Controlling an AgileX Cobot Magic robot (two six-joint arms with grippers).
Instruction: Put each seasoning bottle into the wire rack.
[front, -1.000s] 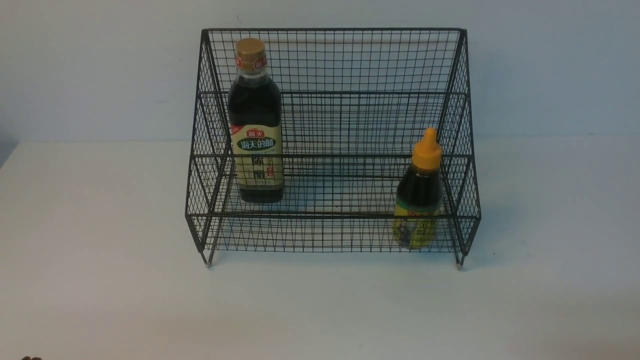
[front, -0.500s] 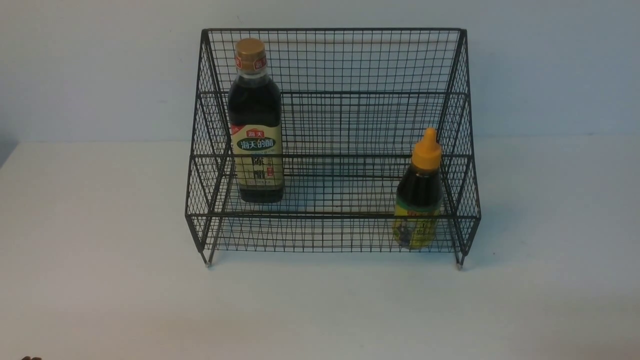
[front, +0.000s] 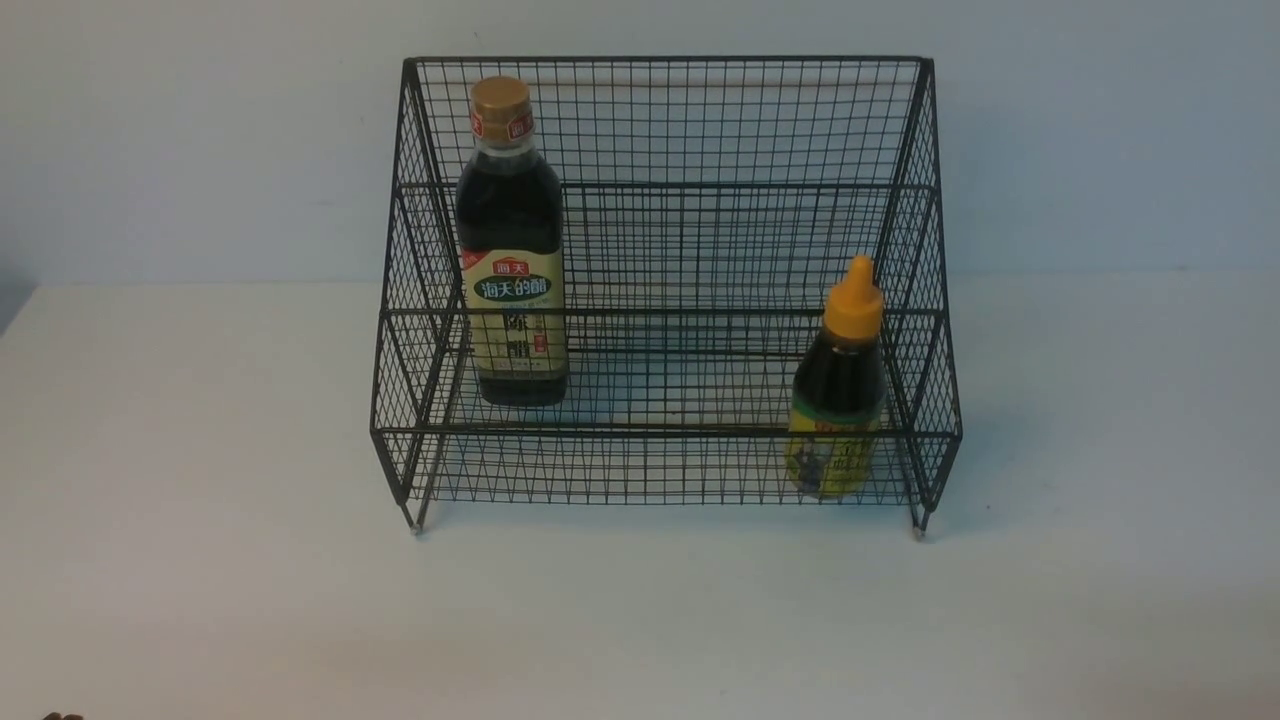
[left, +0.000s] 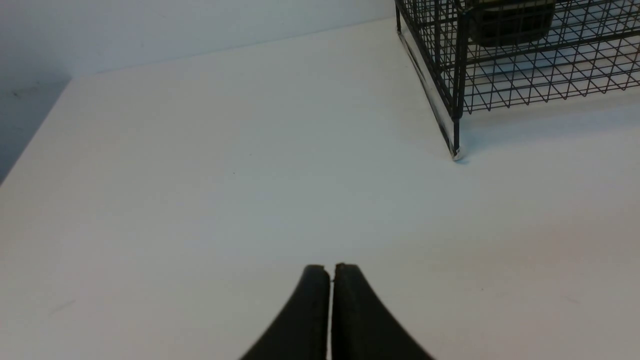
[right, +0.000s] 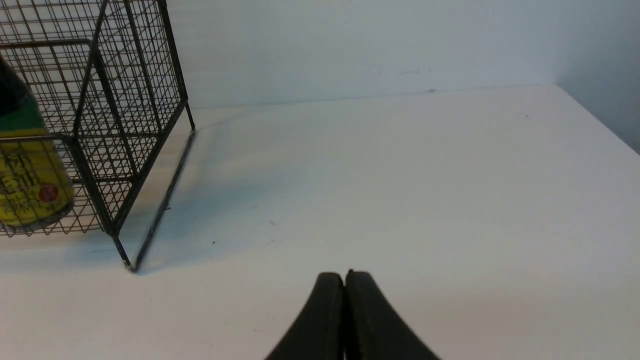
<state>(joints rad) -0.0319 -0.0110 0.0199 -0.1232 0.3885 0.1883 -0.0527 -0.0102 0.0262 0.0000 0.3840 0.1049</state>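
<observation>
Black wire rack (front: 690, 250) standing toward the far edge of the white bench (front: 200, 600), roughly midway between the left and right edges, resting on small feet. Tall bottle (front: 511, 240) with gold-brown cap and beige-green label upright inside the rack, near its left wall. Short bottle (front: 838, 385) with orange nozzle cap and yellow label upright on the lower front tier, close to the right wall. Neither bottle touched by anything but the rack. Left gripper (left: 330, 270) with jaws pressed together, holding nothing, hovering over bare bench toward the near left, well apart from the rack's left front foot. Right gripper (right: 345, 277) likewise closed tight and empty, over bare bench toward the near right, well apart from the rack's right front corner and the short bottle behind the mesh. Dark base behind the mesh in the left wrist view, probably the tall bottle's, too cropped to be sure.
</observation>
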